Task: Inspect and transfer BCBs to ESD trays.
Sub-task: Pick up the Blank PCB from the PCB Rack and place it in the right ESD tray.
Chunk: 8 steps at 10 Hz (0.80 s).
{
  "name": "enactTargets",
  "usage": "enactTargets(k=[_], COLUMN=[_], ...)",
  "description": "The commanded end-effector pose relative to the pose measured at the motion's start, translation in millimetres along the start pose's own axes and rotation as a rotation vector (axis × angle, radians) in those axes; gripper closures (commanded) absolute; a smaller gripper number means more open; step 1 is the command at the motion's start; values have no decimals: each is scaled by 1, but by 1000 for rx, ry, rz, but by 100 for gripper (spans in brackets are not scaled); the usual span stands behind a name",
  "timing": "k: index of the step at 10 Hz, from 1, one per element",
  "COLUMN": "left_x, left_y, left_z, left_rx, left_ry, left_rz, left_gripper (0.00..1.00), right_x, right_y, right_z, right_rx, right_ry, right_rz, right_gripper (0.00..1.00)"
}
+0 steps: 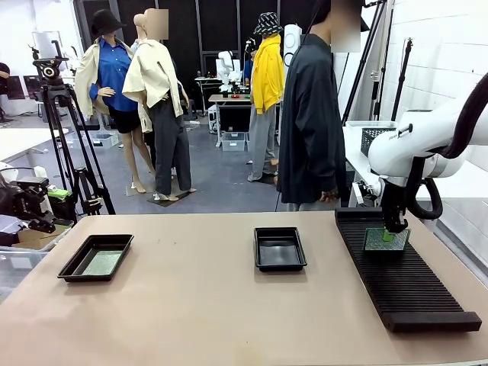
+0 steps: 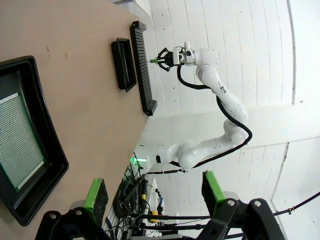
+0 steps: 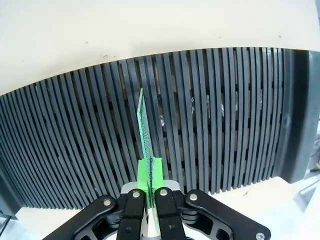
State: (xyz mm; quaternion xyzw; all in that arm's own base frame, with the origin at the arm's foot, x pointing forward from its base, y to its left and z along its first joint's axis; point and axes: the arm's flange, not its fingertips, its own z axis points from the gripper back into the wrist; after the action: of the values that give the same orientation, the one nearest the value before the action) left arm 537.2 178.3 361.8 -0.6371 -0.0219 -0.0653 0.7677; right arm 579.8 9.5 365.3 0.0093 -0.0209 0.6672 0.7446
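Observation:
A green BCB [image 1: 386, 239] stands on edge in the long black slotted rack [image 1: 404, 282] at the table's right side. My right gripper [image 1: 390, 234] is shut on its top edge; in the right wrist view the green pads [image 3: 149, 176] pinch the thin board [image 3: 144, 130] edge-on over the slots. A second BCB [image 1: 102, 262] lies flat in the left ESD tray [image 1: 97, 257], seen close in the left wrist view as a board [image 2: 17, 140] in the tray [image 2: 52, 150]. The middle ESD tray [image 1: 280, 248] holds nothing. My left gripper [image 2: 152, 189] is open above the table.
A mannequin in a dark coat [image 1: 310, 122] stands at the far side behind the middle tray, arms down. A tripod [image 1: 65, 130] stands off the far left corner. Bare tabletop [image 1: 198, 305] lies between the trays and in front of them.

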Motion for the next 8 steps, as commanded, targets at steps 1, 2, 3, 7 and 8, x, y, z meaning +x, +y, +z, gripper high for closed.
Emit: enactTargets(k=[1, 2, 3, 7, 8], left_x=[0, 0, 0, 0, 0], left_y=[-2, -2, -2, -2, -2], left_z=[-1, -1, -1, -1, -1], left_rx=[9, 9, 9, 9, 9], left_ry=[5, 5, 5, 5, 5], left_rz=[-2, -2, -2, -2, -2], left_gripper=[0, 0, 0, 0, 0], right_x=[0, -1, -1, 7, 9], right_y=[-6, -7, -7, 2, 6], right_z=[4, 6, 8, 27, 31], right_rx=[34, 34, 31, 5, -5], right_ry=[39, 44, 50, 109, 122], right_rz=[6, 3, 9, 27, 34], right_gripper=[100, 100, 100, 100, 100])
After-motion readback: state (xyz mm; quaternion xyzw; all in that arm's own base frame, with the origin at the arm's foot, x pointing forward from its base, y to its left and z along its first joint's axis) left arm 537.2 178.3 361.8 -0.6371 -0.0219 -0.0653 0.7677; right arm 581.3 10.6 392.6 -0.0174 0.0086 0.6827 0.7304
